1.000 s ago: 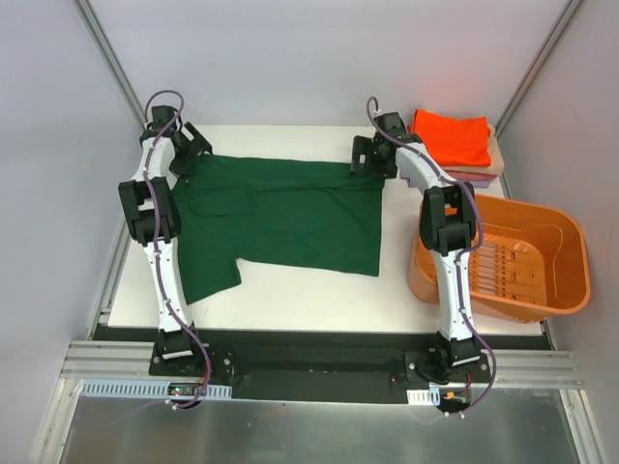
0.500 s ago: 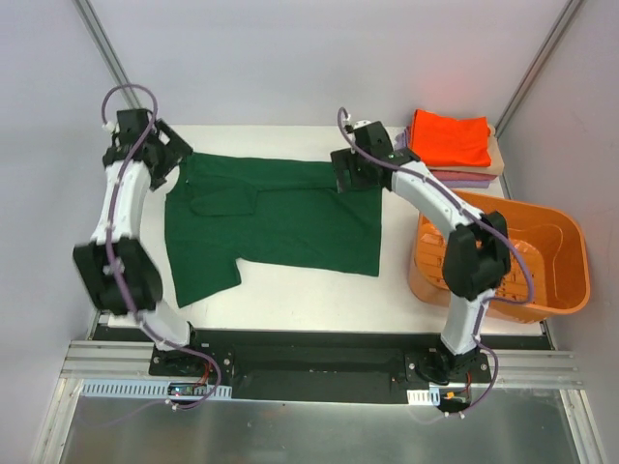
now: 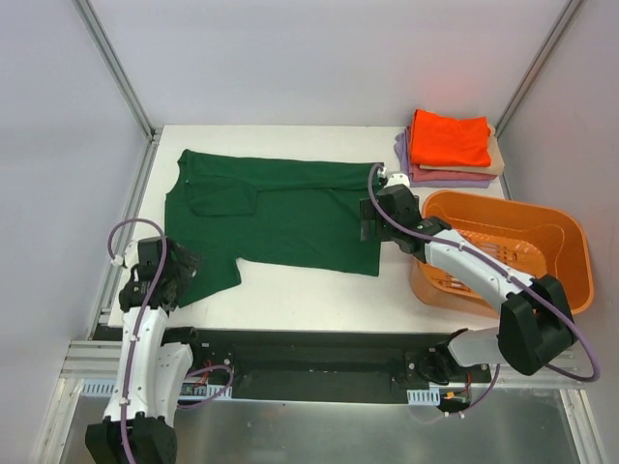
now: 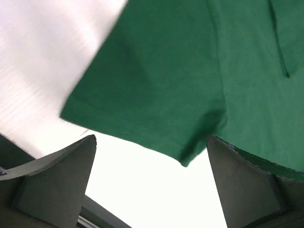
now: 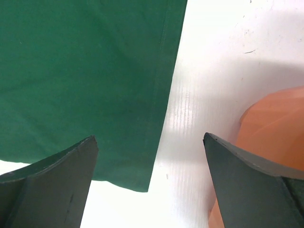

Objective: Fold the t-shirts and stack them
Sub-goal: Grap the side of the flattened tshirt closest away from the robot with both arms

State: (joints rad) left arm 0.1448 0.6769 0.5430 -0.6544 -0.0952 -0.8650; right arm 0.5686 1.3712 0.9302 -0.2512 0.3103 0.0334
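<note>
A: Where do your cameras sit?
B: Your top view looks down on the whole bench (image 3: pixel 290 290) from behind the arms. Your wrist views hang close over its green shirt (image 3: pixel 280 208): left at the sleeve (image 4: pixel 142 95), right at the hem (image 5: pixel 164 71).

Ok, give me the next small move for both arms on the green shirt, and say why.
Probably lower both and pinch: the left gripper hangs open over the near sleeve, the right gripper open over the near hem corner of the flat green shirt, neither holding cloth.
</note>
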